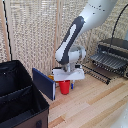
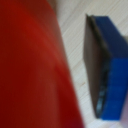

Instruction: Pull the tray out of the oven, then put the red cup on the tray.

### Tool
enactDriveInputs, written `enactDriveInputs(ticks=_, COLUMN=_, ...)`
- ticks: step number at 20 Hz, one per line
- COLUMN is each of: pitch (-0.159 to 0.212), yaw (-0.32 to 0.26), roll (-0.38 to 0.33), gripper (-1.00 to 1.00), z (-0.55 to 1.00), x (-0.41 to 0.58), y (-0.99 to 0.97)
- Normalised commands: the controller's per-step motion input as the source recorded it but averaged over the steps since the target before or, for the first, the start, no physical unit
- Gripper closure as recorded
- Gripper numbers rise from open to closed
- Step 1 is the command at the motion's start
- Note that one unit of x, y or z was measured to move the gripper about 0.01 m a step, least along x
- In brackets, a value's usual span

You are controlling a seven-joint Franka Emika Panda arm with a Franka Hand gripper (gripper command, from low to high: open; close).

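We see the arm's gripper (image 1: 65, 80) lowered over the red cup (image 1: 65, 87), which stands on the wooden table (image 1: 95, 107) just beside a tilted blue panel (image 1: 43, 83). At the exterior view's right sits the oven (image 1: 116, 50), its tray (image 1: 109, 61) drawn out; a big black bin (image 1: 20, 100) fills the left.

glossy red cup (image 1: 65, 87), wooden table (image 1: 95, 105) (pale, matt)

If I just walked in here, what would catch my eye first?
Probably the white robot arm reaching down in the middle, its gripper right over a bright red cup on the wooden table. A blue panel stands beside the cup, and a big black bin fills the exterior view's left.
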Motion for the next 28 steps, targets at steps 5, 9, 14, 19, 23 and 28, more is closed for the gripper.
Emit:
enactDriveInputs(ticks=5, pitch=-0.014, yaw=-0.009, roll=0.001, gripper=1.0, z=0.07, x=0.0, y=0.0)
enactDriveInputs(ticks=9, pitch=-0.048, yaw=-0.048, roll=0.035, gripper=1.0, z=0.54, x=-0.009, y=-0.01)
enactDriveInputs(ticks=14, pitch=0.0, yaw=-0.025, roll=0.056, gripper=1.0, z=0.78, x=0.079, y=-0.05)
enactDriveInputs(ticks=19, pitch=0.0, yaw=-0.038, roll=0.064, gripper=1.0, z=0.79, x=0.219, y=-0.12)
enactDriveInputs(ticks=23, pitch=-0.028, yaw=-0.066, roll=0.018, gripper=1.0, z=0.54, x=0.386, y=-0.29)
enactDriveInputs(ticks=28, pitch=-0.095, yaw=-0.134, roll=0.0, gripper=1.0, z=0.38, x=0.377, y=-0.51)
